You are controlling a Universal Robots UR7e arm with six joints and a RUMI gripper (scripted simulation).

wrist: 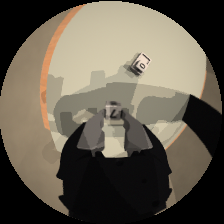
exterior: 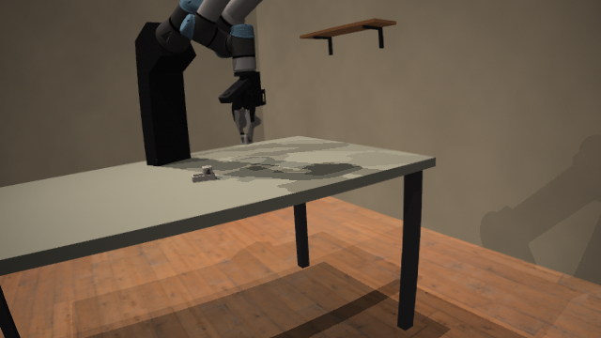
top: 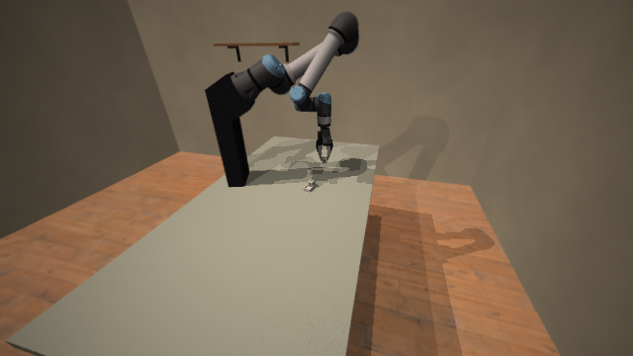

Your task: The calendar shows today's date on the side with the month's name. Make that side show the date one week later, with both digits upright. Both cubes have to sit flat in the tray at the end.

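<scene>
My gripper hangs above the far part of the table, shut on a small pale date cube; a dark digit shows on the cube's face between the fingers, too small to read. The gripper also shows in the exterior view, well above the table top. The calendar tray lies on the table below and nearer than the gripper, with one cube in it. In the wrist view the tray sits up and to the right, its cube showing a 0. The tray also shows in the exterior view.
The black robot pedestal stands at the table's far left. The table's far and right edges are close to the gripper. A wall shelf hangs high behind the arm.
</scene>
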